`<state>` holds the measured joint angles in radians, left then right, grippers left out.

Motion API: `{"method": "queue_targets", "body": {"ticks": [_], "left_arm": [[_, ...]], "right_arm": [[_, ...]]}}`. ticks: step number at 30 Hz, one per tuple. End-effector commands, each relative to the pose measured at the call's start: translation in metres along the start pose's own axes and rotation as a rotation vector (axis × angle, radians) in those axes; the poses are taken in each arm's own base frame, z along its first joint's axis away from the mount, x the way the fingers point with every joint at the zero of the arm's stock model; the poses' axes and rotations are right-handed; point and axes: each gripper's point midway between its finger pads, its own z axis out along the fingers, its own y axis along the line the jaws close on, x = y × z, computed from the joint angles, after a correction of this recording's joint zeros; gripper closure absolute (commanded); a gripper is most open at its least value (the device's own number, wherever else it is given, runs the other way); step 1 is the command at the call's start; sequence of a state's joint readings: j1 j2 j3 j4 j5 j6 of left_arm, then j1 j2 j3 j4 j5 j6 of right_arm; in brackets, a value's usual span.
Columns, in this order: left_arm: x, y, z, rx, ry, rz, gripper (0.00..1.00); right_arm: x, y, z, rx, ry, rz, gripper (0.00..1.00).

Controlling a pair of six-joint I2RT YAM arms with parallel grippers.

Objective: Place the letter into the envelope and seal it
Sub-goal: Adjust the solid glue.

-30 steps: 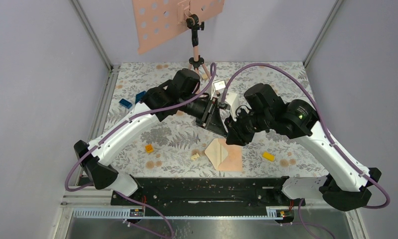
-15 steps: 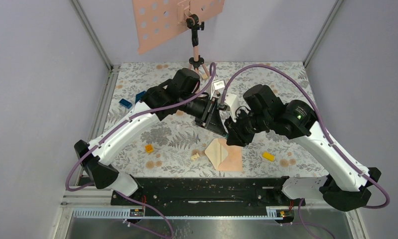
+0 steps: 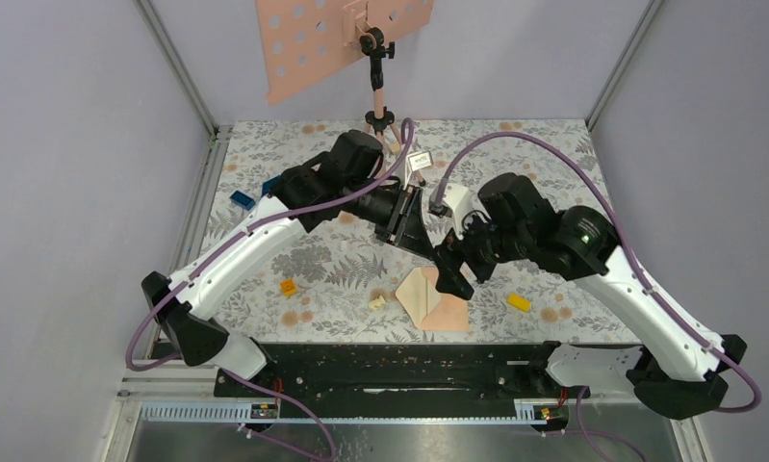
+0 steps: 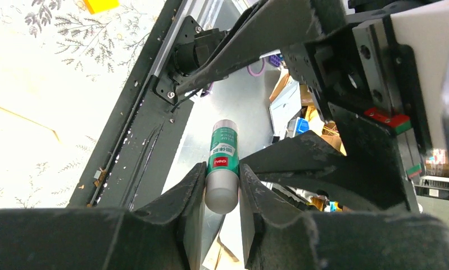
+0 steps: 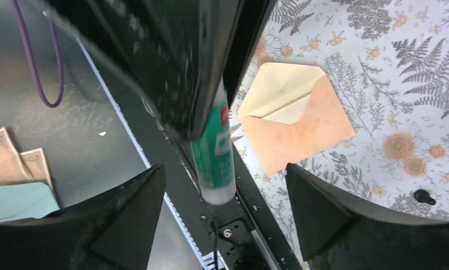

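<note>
The peach envelope lies flat on the floral table near the front edge, its cream-lined flap open to the left; it also shows in the right wrist view as the envelope. I cannot pick out the letter as a separate sheet. My left gripper is shut on a green glue stick and hangs above the table at centre. My right gripper stands wide open just in front of it. The glue stick points between its fingers without touching them.
A pink perforated stand plate on a tripod stands at the back. Yellow blocks, blue blocks and a small cream piece lie scattered. A black rail runs along the near edge.
My right gripper's jaws have gone from nearly closed at the glue stick to wide open. That arm has barely moved. The left arm barely moved.
</note>
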<state>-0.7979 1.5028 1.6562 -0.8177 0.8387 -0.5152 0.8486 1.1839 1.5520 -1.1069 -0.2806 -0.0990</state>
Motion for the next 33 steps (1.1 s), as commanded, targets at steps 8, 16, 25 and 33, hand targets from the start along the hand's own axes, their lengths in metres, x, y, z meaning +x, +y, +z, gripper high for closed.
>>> {"method": "queue_targets", "body": {"ticks": [8,16,25,33], "left_arm": [[-0.020,-0.012,-0.021,0.022,-0.129,0.073,1.00],[-0.041,-0.041,-0.049,0.155,-0.375,0.174,1.00],[-0.050,-0.071,-0.073,0.317,-0.489,0.201,1.00],[-0.053,-0.075,-0.075,0.364,-0.492,0.186,1.00]], "right_arm": [[-0.022,-0.024,-0.043,0.218,-0.392,0.167,0.02],[-0.051,-0.016,-0.068,0.058,-0.622,0.467,0.01],[-0.097,0.015,-0.096,-0.331,-0.939,0.558,0.05],[-0.114,0.031,-0.100,-0.518,-0.989,0.516,0.05]]}}
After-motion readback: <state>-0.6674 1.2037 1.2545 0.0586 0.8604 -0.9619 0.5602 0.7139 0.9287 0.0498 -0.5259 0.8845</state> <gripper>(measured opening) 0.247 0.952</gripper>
